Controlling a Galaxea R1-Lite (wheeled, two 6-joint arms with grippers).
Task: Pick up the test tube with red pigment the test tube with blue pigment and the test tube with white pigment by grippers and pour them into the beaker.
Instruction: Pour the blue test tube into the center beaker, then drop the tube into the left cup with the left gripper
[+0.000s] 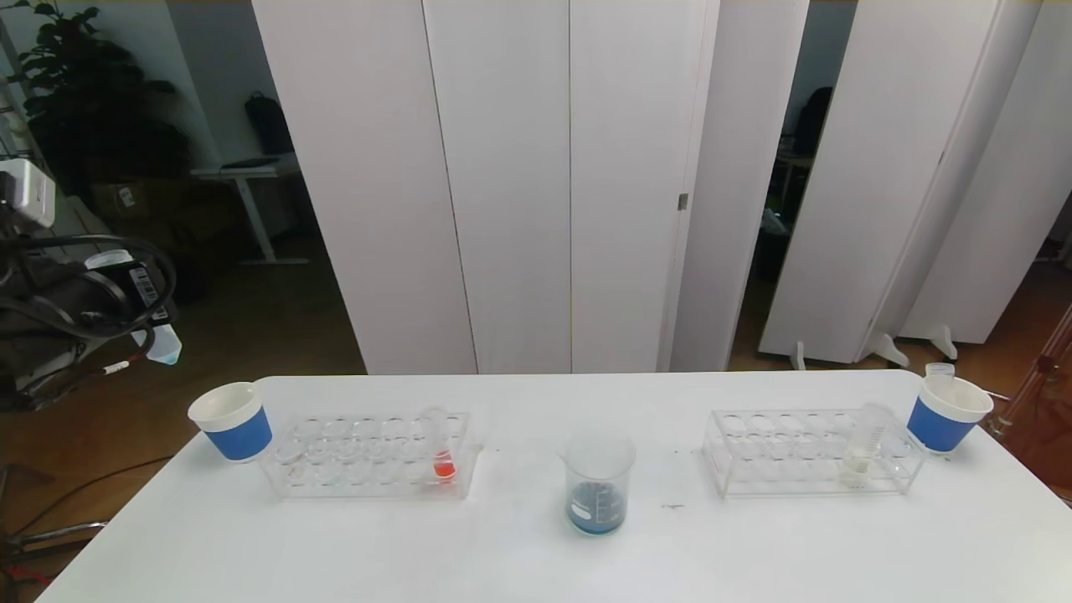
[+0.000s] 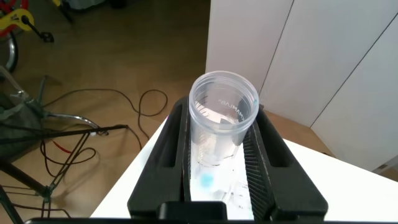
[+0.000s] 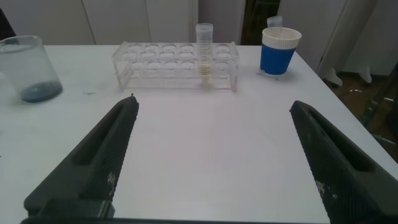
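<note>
The left gripper (image 1: 155,322), raised off the table's left edge, is clamped on the blue tube (image 1: 161,345), which is almost drained, only a trace of blue at its round bottom; its long axis is near upright. The nearest drop-off looks like the left cup (image 1: 232,420), on the table's left corner below and just inboard of that gripper. The beaker (image 1: 596,483) stands at table centre with a little blue liquid in it. The red tube (image 1: 440,446) stands upright in the left rack (image 1: 368,456), between cup and beaker. The white tube (image 1: 865,444) stands upright in the right rack (image 1: 812,452), beside the right cup (image 1: 946,412). The right gripper (image 3: 211,162) hovers low over the table with its jaws spread wide and empty; the white tube lies straight ahead of it across bare table (image 1: 502,561), nothing between, so that arm is the nearer for the white tube.
</note>
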